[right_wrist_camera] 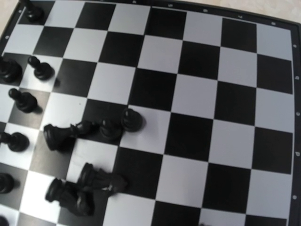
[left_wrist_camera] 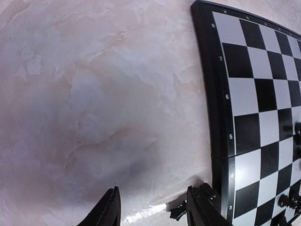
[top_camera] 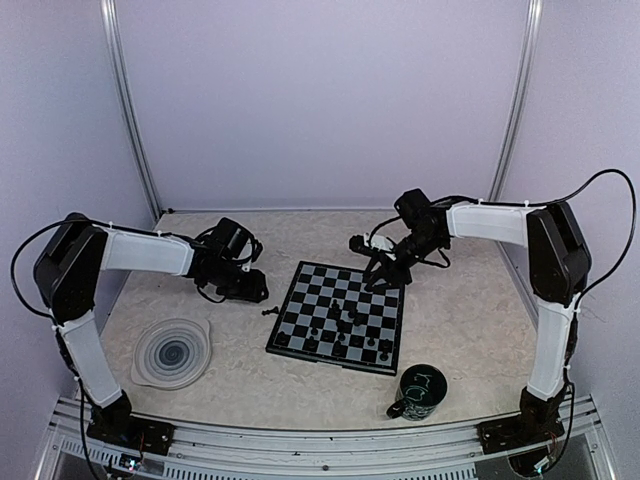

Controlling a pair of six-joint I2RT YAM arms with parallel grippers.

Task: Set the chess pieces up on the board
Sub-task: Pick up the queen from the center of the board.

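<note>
Nearest me stands a dark green ceramic mug (top_camera: 415, 392) with an unreadable pale scrawl, at five o'clock of the black-and-grey chequered chessboard (top_camera: 310, 285), whose rim shows rank numbers 8 down to 3. Setup looks barely begun: tiny black chess pieces (top_camera: 345, 318) crowd its six o'clock half, several toppled, with one stray piece (top_camera: 268, 311) on the beige table (top_camera: 460, 320) at nine o'clock. Beside it the left gripper (left_wrist_camera: 154, 207) hangs fingers apart; the right gripper (top_camera: 385, 272) is parted too.
</note>
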